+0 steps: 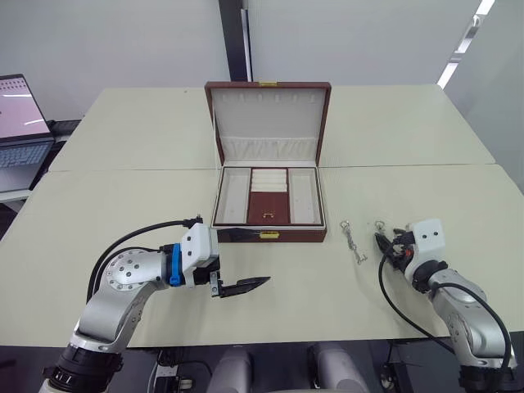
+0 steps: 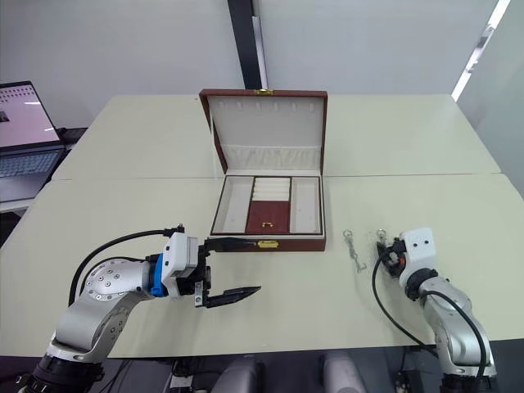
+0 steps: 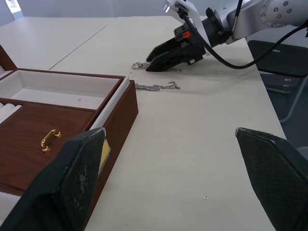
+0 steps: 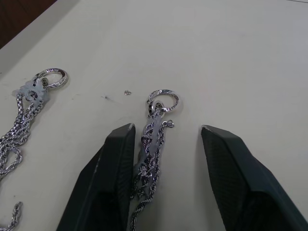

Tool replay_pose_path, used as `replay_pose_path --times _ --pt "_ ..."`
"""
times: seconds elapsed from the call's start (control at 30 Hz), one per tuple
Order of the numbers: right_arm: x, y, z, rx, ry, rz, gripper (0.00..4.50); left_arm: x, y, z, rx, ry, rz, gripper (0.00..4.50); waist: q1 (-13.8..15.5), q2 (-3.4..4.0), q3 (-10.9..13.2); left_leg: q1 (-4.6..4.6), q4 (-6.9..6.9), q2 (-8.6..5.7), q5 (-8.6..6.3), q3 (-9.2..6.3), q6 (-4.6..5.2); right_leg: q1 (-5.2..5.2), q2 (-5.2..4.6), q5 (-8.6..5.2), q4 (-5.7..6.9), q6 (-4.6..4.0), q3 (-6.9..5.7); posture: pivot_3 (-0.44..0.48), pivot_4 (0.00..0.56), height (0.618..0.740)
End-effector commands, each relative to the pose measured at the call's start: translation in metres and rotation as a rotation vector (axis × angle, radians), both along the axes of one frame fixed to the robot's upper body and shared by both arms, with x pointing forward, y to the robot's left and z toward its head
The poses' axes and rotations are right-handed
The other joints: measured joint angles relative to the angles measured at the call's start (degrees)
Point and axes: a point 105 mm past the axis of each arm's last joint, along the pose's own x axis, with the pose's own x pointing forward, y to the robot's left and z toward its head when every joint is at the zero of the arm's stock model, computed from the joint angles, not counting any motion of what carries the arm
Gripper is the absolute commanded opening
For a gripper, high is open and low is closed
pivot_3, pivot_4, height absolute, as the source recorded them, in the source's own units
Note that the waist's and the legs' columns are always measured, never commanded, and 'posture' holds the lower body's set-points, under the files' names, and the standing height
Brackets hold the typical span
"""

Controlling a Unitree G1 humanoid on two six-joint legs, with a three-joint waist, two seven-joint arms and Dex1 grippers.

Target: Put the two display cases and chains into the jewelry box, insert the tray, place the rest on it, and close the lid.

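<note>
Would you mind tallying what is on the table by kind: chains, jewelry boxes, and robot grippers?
Chains: 2, one lying free and one between the right gripper's open fingers
Jewelry box: 1, lid up, tray inside
Grippers: 2, left gripper and right gripper, both open
Total: 5

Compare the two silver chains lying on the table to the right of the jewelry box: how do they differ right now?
The nearer chain lies between the right gripper's open fingers; the other chain lies free, apart from it. The free one lies closer to the jewelry box. Both are thin, silver, ring-ended and flat on the table.
</note>
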Motion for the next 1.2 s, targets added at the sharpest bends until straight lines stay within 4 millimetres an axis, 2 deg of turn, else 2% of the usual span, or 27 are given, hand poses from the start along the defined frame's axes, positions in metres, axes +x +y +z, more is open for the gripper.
replay_pose_path --times 0.03,0.17,0.23,0.4,0.63,0.77,0.87,1.2 --pt "-0.006 0.001 -0.011 0.012 0.042 0.004 1.31 -0.002 -0.003 0.005 -0.011 -0.031 -0.008 4.50 0.0 -0.01 0.0 0.00 0.00 0.00 0.00 -0.01 0.00 0.00 0.00 0.00 0.00 0.00 0.00 0.000 0.150 0.740" --pt "-0.007 0.001 -0.013 0.012 0.044 0.004 0.40 -0.001 -0.006 0.009 -0.026 -0.044 0.000 4.50 0.0 -0.02 0.0 0.01 -0.01 0.02 0.00 -0.01 0.00 0.00 0.01 0.00 0.00 0.00 -0.01 0.000 0.150 0.740" --pt "-0.007 0.001 -0.012 0.005 0.039 0.007 0.10 0.000 -0.008 0.010 -0.031 -0.049 0.002 4.50 0.0 -0.03 0.0 0.01 0.00 0.02 0.00 -0.02 0.00 0.01 0.01 0.00 0.00 0.00 -0.01 0.000 0.150 0.740" --pt "-0.006 0.003 -0.004 0.011 0.003 0.025 0.10 0.004 -0.009 0.015 -0.044 -0.057 0.018 4.50 0.0 -0.03 0.0 0.01 -0.01 0.02 0.00 -0.02 0.00 0.01 0.01 0.00 0.00 0.00 -0.01 0.000 0.150 0.740" --pt "-0.006 0.021 0.031 0.066 -0.106 0.187 0.10 0.010 -0.006 0.017 -0.085 -0.050 0.066 4.50 -0.1 -0.01 0.0 0.01 -0.01 0.02 0.00 -0.01 0.00 0.00 0.02 0.00 0.00 0.00 0.00 0.000 0.150 0.740" --pt "-0.001 0.045 0.063 0.109 -0.164 0.333 0.10 0.011 -0.001 0.014 -0.108 -0.043 0.130 4.50 -0.2 0.00 0.0 0.02 0.00 0.02 0.00 0.03 0.00 -0.02 0.02 0.00 0.01 0.00 0.04 0.000 0.150 0.740" --pt "0.003 0.063 0.079 0.130 -0.180 0.427 0.10 0.010 0.005 0.013 -0.127 -0.042 0.188 4.50 -0.2 0.00 0.0 0.01 -0.01 0.05 0.00 -0.04 0.00 -0.02 0.05 0.00 0.01 0.00 -0.02 0.000 0.150 0.740" --pt "0.033 0.148 0.134 0.181 -0.238 0.749 0.10 0.005 0.033 0.011 -0.187 -0.054 0.457 4.50 -0.1 -0.01 0.0 -0.02 -0.01 0.06 0.00 -0.05 0.00 -0.05 0.06 0.00 -0.02 0.00 -0.02 0.000 0.150 0.740"
